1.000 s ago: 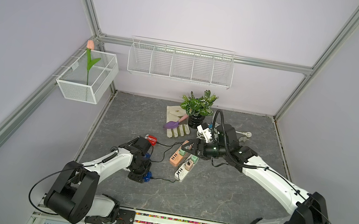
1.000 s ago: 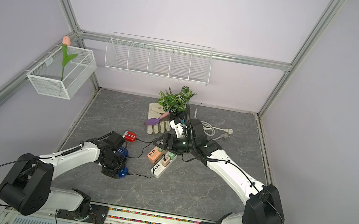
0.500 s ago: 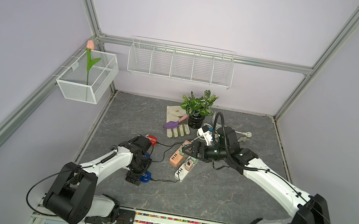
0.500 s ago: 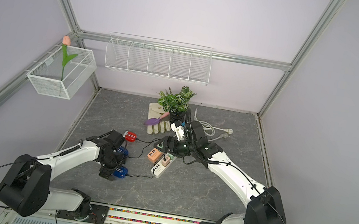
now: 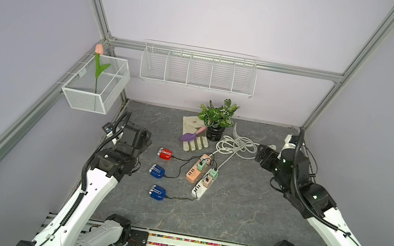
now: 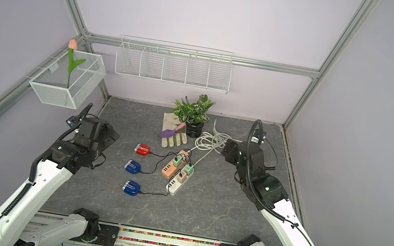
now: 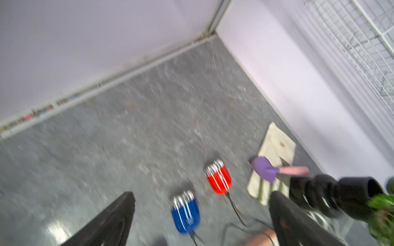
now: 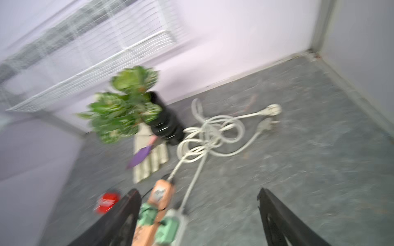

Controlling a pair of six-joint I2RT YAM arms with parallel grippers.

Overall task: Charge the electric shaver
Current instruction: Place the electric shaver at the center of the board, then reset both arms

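Observation:
Three electric shavers lie left of centre in both top views: a red one (image 5: 165,153), a blue one (image 5: 156,171) and a nearer blue one (image 5: 157,192). A black cable runs from each to a plug adapter on the orange power strip (image 5: 193,173) or the white power strip (image 5: 200,190). My left gripper (image 5: 146,138) hangs open and empty, left of and above the shavers; its wrist view (image 7: 201,192) shows the red shaver (image 7: 219,179) and a blue one (image 7: 185,213) below it. My right gripper (image 5: 261,155) is open and empty at the back right, above the coiled cord; its wrist view (image 8: 197,190) is blurred.
A potted plant (image 5: 215,121), a beige glove (image 5: 192,135) with a purple trowel (image 5: 189,136) on it, and a coiled white cord (image 5: 237,144) lie at the back. Wire baskets hang on the back wall (image 5: 198,69) and the left wall (image 5: 96,84).
My left gripper opened, let go of the nearest blue shaver, and rose back to the left. My right arm drew away from the power strips toward the back right.

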